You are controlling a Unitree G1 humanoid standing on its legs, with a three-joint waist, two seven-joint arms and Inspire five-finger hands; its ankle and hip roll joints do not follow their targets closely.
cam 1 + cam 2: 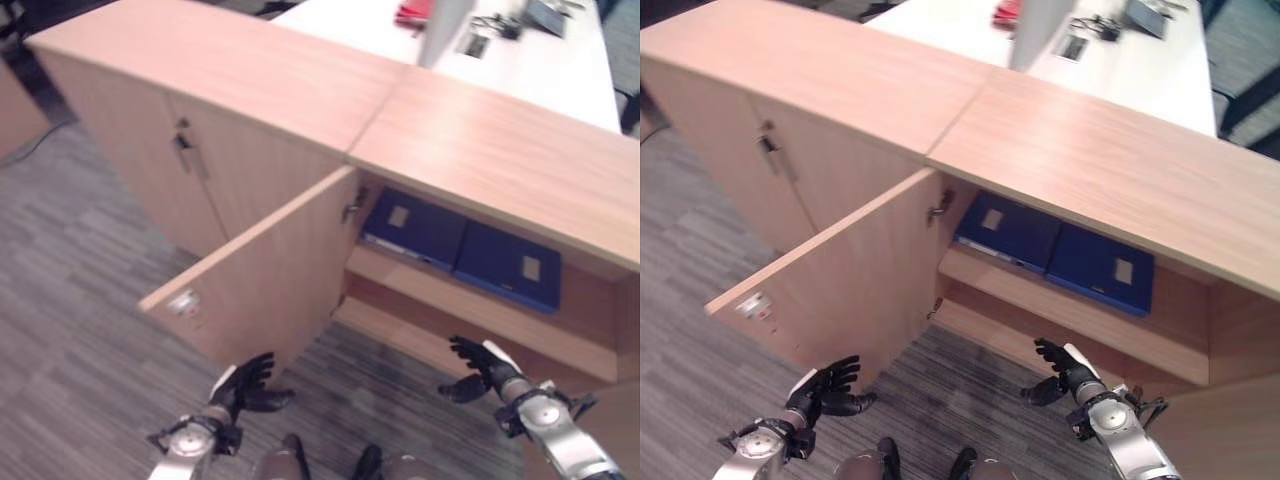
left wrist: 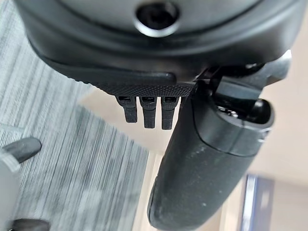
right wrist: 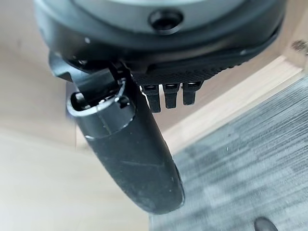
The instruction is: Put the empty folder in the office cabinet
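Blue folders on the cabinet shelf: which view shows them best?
The left eye view: both blue folders lie flat, side by side, unobstructed. The right eye view shows the same pair. The left wrist view catches a blue sliver; the right wrist view adds nothing.

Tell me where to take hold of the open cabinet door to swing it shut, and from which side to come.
Take the open door by its free outer edge, near the corner with the small label, coming from the robot's left with the left hand. The door stands swung out toward the robot, hinged beside the folders, so that edge probably turns it most easily. The left hand hangs open just below it, holding nothing; the right hand is open too.
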